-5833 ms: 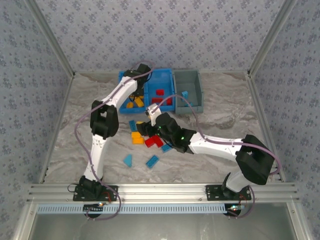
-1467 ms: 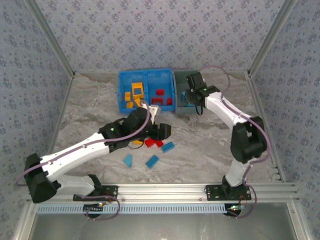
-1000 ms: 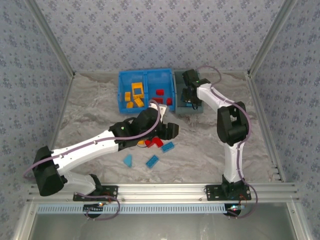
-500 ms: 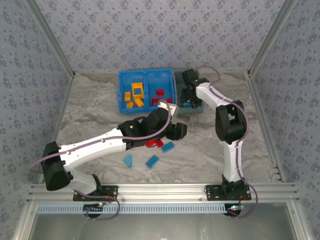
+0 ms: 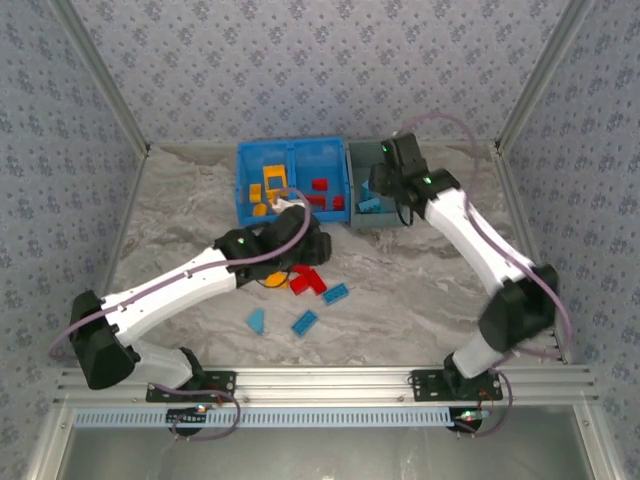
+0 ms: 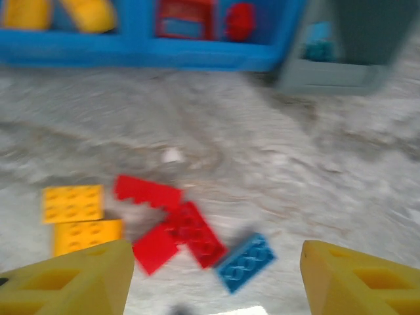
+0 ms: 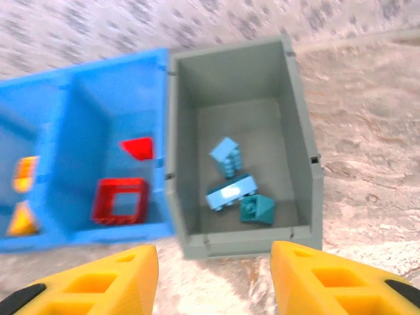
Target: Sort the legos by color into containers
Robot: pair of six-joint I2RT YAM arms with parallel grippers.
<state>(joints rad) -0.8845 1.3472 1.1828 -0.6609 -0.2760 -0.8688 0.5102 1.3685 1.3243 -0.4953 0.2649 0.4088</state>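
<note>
At the near side of the table (image 5: pixel 400 290), you had two light blue legos (image 5: pixel 305 322) lying loose. Just beyond them sat a cluster of red bricks (image 6: pixel 190 230), two orange-yellow bricks (image 6: pixel 73 203) and one blue brick (image 6: pixel 245 262), and your left gripper (image 6: pixel 213 289) hovered over it with fingers spread wide and nothing between them. Farther back, the blue bin (image 5: pixel 292 150) held orange-yellow pieces (image 5: pixel 268 190) in its left compartment and red pieces (image 7: pixel 118 200) in its right, while the grey bin (image 7: pixel 298 141) just beside it held three light blue bricks (image 7: pixel 231 190), with your right gripper (image 7: pixel 213 275) above it, fingers parted and empty.
</note>
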